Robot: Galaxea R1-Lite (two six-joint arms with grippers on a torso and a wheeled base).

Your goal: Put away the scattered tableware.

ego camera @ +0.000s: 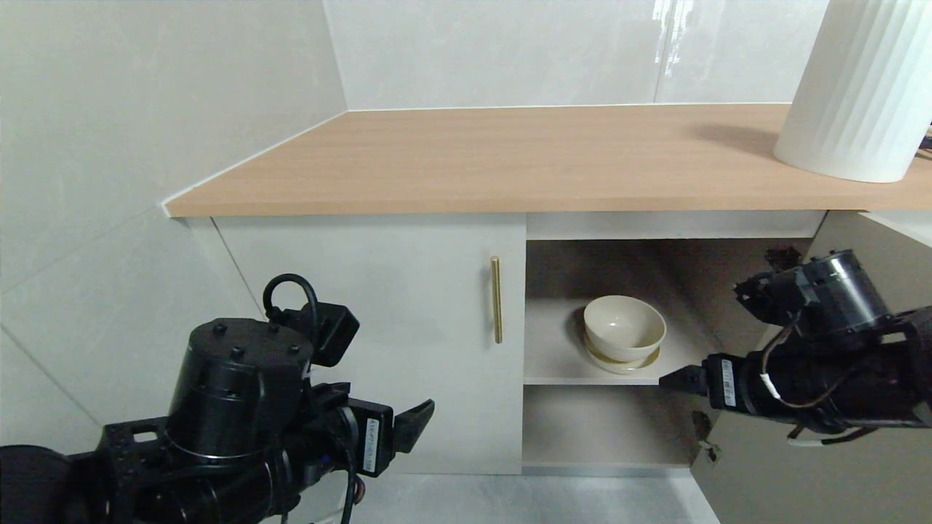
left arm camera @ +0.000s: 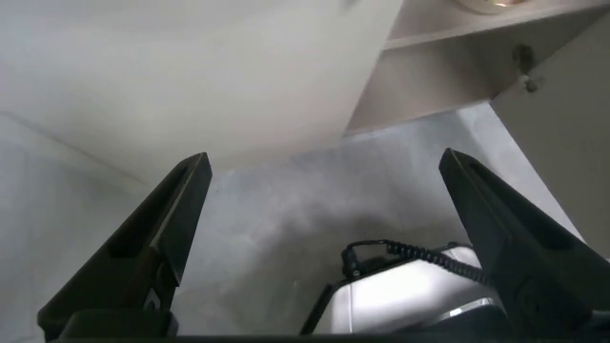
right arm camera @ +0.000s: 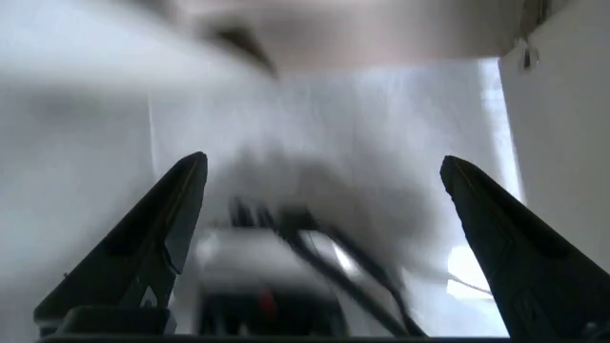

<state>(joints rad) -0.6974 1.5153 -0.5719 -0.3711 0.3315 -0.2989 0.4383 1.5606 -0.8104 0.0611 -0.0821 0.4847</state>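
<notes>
1. A cream round ceramic bowl (ego camera: 624, 327) stands upright on a flat cream plate (ego camera: 623, 363). Both rest on the upper shelf (ego camera: 552, 358) of an open white cupboard, towards the shelf's front.
2. The black right claw (right arm camera: 324, 162) hangs just in front of that shelf's front edge, to the right of the bowl and not touching it. Its two fingers are spread wide with nothing between them.
3. The cupboard's open right-hand door (ego camera: 764, 480) stands swung outward beside the right arm.
4. The closed white left-hand door (ego camera: 364, 306) carries a slim upright brass bar handle (ego camera: 496, 299) at its edge next to the opening.
5. The black left claw (left arm camera: 324, 162) is low in front of the closed door, well apart from the bowl. Its fingers are also spread wide and empty, over the grey floor (left arm camera: 276, 229).
6. Above the cupboard runs a light wooden desk (ego camera: 510, 160). A tall white ribbed cylindrical vessel (ego camera: 855, 87) stands at the desk's right end.
</notes>
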